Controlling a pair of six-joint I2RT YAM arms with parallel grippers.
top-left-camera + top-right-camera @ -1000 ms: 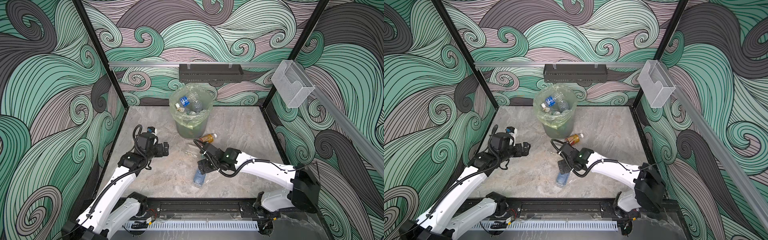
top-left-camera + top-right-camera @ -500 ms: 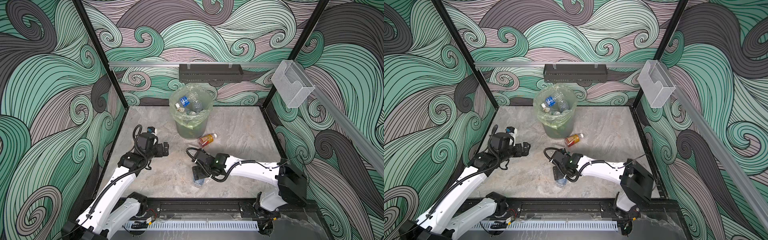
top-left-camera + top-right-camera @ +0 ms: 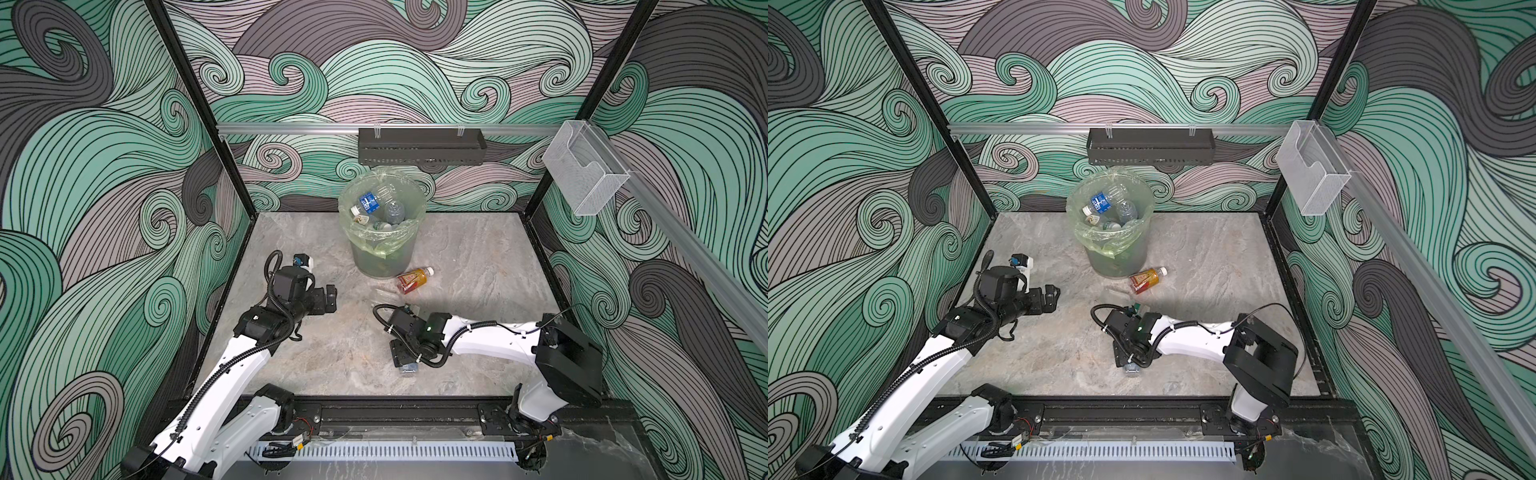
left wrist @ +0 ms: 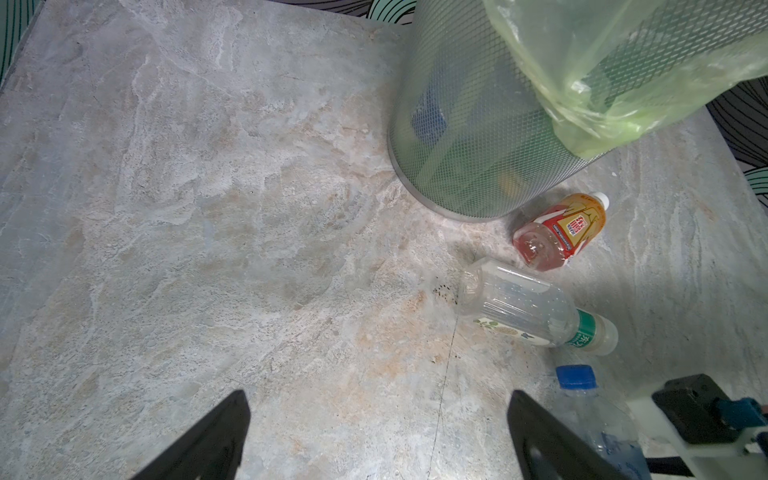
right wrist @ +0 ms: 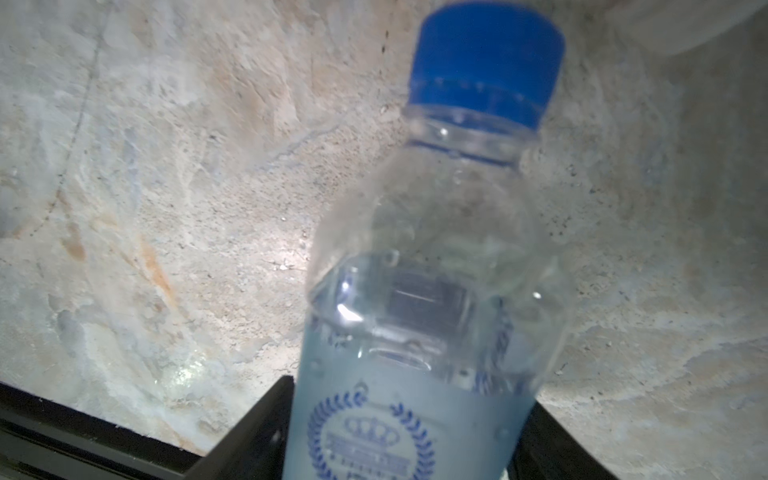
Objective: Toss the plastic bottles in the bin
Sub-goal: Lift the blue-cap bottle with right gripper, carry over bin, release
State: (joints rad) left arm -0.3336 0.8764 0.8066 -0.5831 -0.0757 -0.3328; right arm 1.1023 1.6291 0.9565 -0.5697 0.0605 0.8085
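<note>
Bottles [image 3: 415, 279] before and inside bin [image 3: 376, 266]

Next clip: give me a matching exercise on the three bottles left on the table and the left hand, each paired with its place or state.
Things
1. amber bottle with red label
2. clear bottle with green band
3. blue-capped bottle
4. left hand

Places and states
A. open, holding nothing
B. between the jaws of the right hand
C. lying on the table closest to the bin
D. lying between the amber bottle and the blue-capped one

Pairs: 1-C; 2-D; 3-B; 4-A
</note>
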